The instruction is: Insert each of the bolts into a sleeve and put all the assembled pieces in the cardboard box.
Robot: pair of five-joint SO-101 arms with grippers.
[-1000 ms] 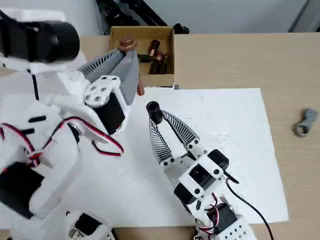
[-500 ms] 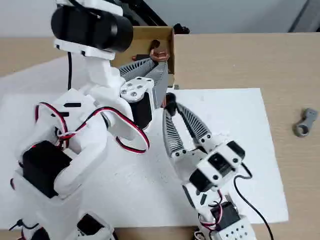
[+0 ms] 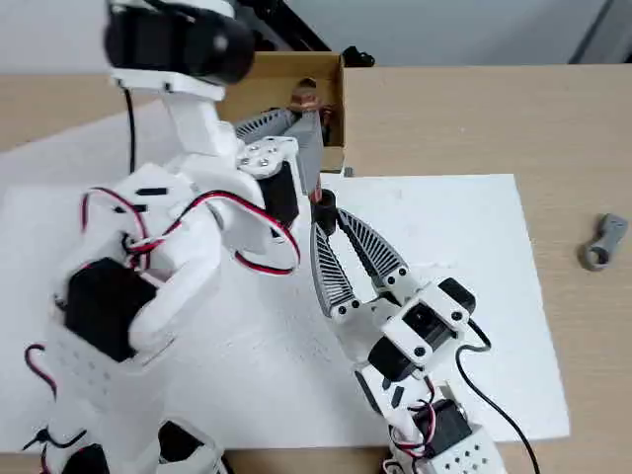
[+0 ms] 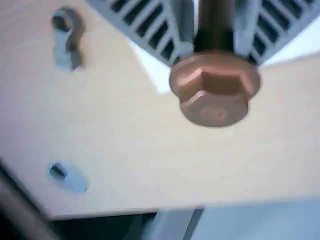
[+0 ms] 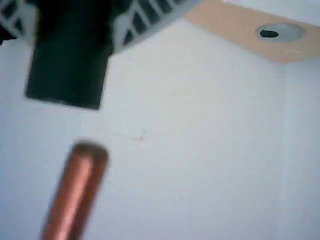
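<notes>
With the left gripper (image 3: 304, 111) clenched on a copper bolt (image 4: 215, 90) and the right gripper (image 3: 326, 219) grasping a black sleeve (image 3: 323, 205) at its eleven o'clock, unjoined, insertion and the cardboard box (image 3: 291, 65) apparently remain.

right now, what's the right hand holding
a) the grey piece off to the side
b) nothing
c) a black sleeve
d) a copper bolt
c: the right hand is closed on the black sleeve, while the copper bolt sits in the left hand.
</notes>
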